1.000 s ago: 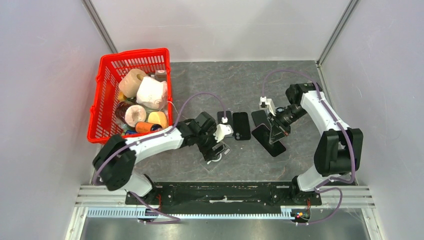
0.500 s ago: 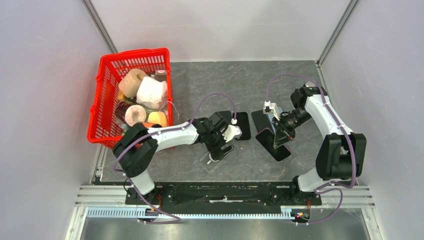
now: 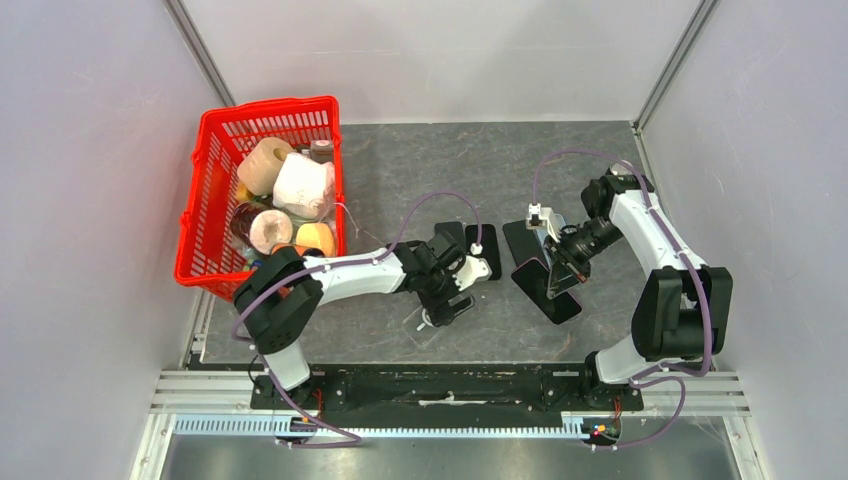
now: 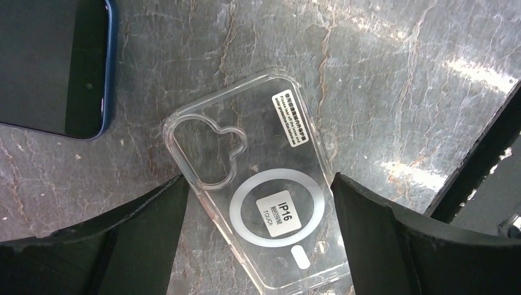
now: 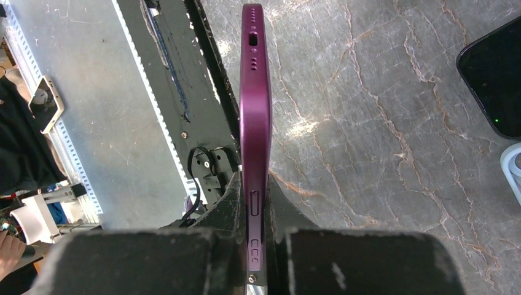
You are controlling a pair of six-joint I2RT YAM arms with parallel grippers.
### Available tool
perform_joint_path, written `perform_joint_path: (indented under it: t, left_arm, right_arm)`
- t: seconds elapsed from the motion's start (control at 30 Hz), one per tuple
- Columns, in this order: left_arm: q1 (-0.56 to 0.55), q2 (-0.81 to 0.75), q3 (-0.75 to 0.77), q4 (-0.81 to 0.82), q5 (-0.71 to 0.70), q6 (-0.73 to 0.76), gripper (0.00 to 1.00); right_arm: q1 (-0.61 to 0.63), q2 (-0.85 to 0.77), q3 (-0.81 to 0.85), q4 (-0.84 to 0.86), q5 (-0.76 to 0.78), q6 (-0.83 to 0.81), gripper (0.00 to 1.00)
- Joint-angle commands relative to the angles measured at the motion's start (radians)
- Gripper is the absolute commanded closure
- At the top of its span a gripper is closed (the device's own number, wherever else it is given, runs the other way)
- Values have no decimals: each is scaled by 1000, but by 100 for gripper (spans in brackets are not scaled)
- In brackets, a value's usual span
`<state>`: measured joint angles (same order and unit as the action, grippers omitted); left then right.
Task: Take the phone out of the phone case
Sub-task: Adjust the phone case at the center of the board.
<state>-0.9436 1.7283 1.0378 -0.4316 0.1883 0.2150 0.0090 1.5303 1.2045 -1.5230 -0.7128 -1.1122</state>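
Observation:
A phone in a purple case [image 5: 255, 123] stands on edge between my right gripper's [image 5: 255, 203] fingers, which are shut on its sides. From above, this cased phone [image 3: 550, 290] tilts over the mat at right centre, held by the right gripper [image 3: 562, 258]. A clear empty case [image 4: 258, 190] marked IP16 lies flat on the mat. My left gripper [image 4: 258, 215] is open, hovering with one finger on each side of it, not touching. In the top view the left gripper [image 3: 447, 295] covers most of the clear case [image 3: 428, 318].
A dark phone with a blue edge [image 4: 49, 61] lies left of the clear case. Two black phones [image 3: 487, 257] [image 3: 520, 240] lie mid-table between the arms. A red basket [image 3: 205, 215] full of items stands at the left. The black base rail [image 3: 450, 385] runs along the near edge.
The left gripper has moved right and settled over the clear case. The right arm shifted slightly right with the purple-cased phone, then held still.

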Motion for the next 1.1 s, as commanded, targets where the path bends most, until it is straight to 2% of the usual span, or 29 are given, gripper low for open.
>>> perform_joint_path:
  t: [0.0, 0.47, 0.7, 0.8, 0.97, 1.07]
  left_arm:
    - [-23, 51, 27, 21, -13, -84, 7]
    - [-81, 99, 58, 9, -54, -157, 7]
    - [-119, 132, 54, 4, -112, -81, 7]
    - [-123, 143, 61, -7, -131, -37, 13]
    - [-123, 138, 73, -41, -91, 59, 33]
    - [-123, 118, 70, -61, -68, 150, 38]
  right_arm:
    - [-3, -35, -9, -15, -33, -6, 100]
    - [-30, -45, -24, 2, -5, 12, 100]
    - [-31, -43, -26, 2, 14, 13, 100]
    - [-32, -41, -27, 4, 16, 11, 100]
    - [-37, -43, -44, 7, 25, 2, 100]
    - [-38, -48, -65, 14, 49, -9, 100]
